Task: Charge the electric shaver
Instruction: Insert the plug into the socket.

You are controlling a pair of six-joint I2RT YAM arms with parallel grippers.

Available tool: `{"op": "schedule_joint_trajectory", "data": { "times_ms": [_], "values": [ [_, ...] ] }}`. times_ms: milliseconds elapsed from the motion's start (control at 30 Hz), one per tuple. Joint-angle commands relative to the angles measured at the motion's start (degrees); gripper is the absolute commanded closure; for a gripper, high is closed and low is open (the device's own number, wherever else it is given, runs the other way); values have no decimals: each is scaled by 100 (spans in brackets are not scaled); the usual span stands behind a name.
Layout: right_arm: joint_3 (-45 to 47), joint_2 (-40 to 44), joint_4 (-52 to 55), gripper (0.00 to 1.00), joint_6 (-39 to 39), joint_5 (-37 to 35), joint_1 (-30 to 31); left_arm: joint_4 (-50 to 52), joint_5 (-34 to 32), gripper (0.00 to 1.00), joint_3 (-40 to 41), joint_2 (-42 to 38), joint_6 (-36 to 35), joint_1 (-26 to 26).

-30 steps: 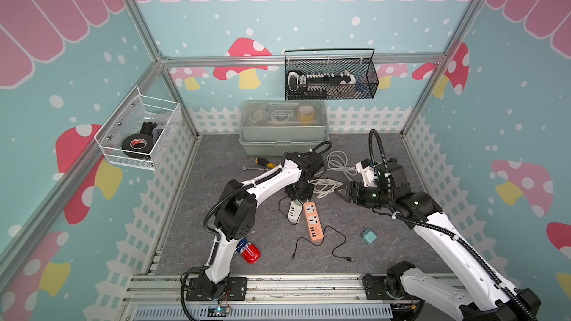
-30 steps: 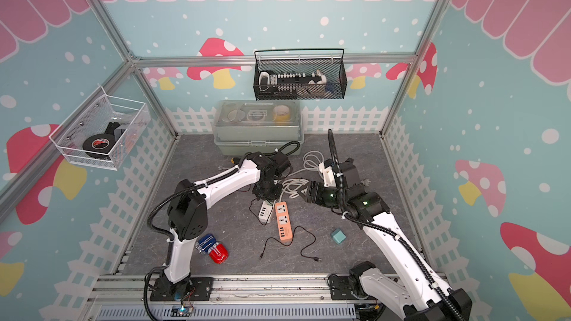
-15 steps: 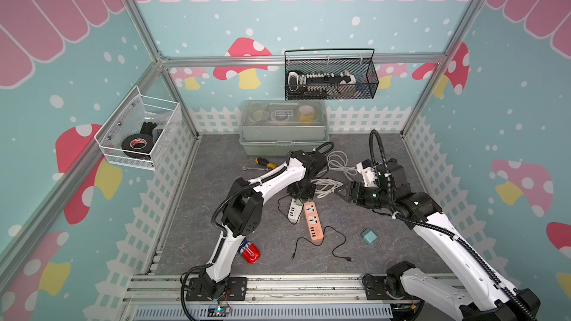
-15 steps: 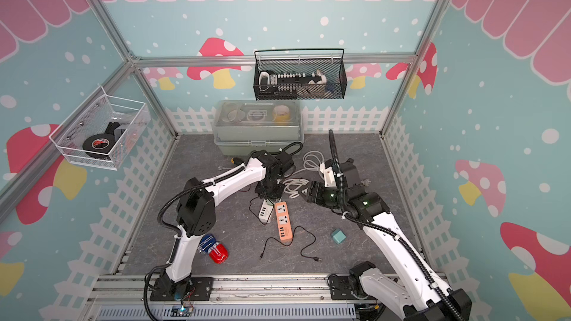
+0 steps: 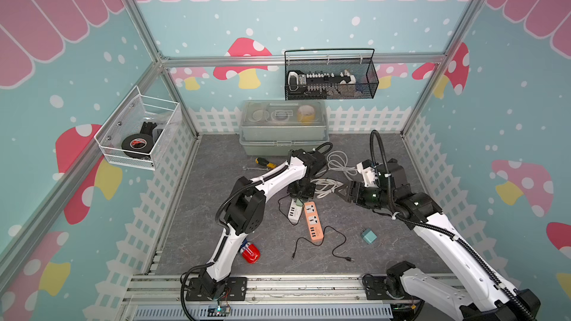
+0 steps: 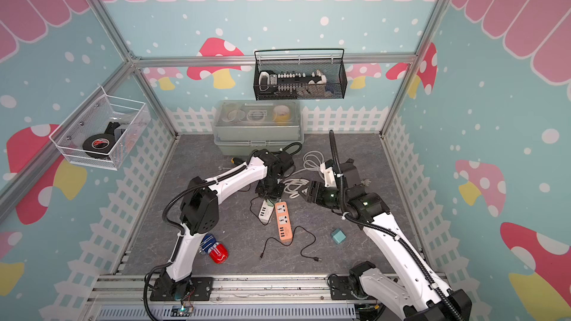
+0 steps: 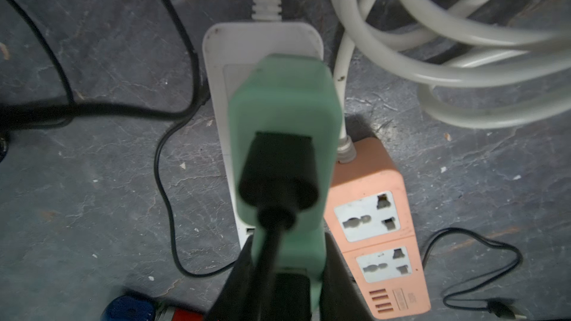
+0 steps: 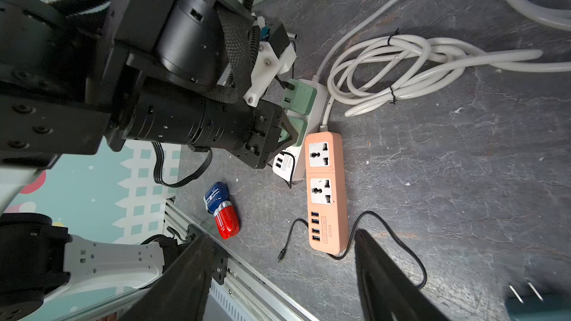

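Note:
The red and blue electric shaver (image 5: 250,252) (image 6: 217,250) (image 8: 223,213) lies on the floor beside the left arm's base, with nothing touching it. My left gripper (image 5: 298,199) (image 7: 287,262) points down at the white power strip (image 5: 295,213) (image 7: 262,38) and is shut on a mint green adapter (image 7: 289,254) (image 8: 297,131) standing on it. A second green adapter (image 8: 300,97) beside it has a black cable plugged in. My right gripper (image 5: 344,191) (image 8: 284,273) hovers open and empty to the right, above the orange power strip (image 5: 313,223) (image 8: 326,193).
A loose black USB cable (image 5: 335,242) curls around the orange strip's near end. A teal plug cube (image 5: 368,236) lies to the right. Coiled white cords (image 5: 329,185) sit between the grippers. At the back are a grey storage box (image 5: 282,128) and a screwdriver (image 5: 265,162).
The left arm's elbow has shifted slightly to the right while its gripper stays at the white strip. The right arm has not moved.

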State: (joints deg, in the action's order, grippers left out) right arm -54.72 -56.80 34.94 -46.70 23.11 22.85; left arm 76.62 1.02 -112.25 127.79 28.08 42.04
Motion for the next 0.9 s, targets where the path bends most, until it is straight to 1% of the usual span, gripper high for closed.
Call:
{"op": "schedule_joint_trajectory", "data": {
  "times_ms": [0,233,267,333,433,733,867],
  "values": [
    [91,82,-92,29,12,-22,-26,-515,67,100,595,649,-18,-151],
    [93,-14,-161,28,-6,-10,-35,-483,43,100,359,680,-79,-62],
    [93,-29,-169,28,-15,-9,-35,-473,30,98,321,654,-61,-43],
    [76,-50,-172,28,-15,-13,-35,-441,13,82,252,550,-10,3],
    [66,-34,-167,26,-31,-44,-35,-386,28,66,194,274,85,32],
    [26,8,-124,25,-49,-188,-35,-150,116,46,24,-668,301,59],
    [-70,-38,-62,24,-16,-284,-35,-133,297,42,186,-984,394,59]
  ]
}}
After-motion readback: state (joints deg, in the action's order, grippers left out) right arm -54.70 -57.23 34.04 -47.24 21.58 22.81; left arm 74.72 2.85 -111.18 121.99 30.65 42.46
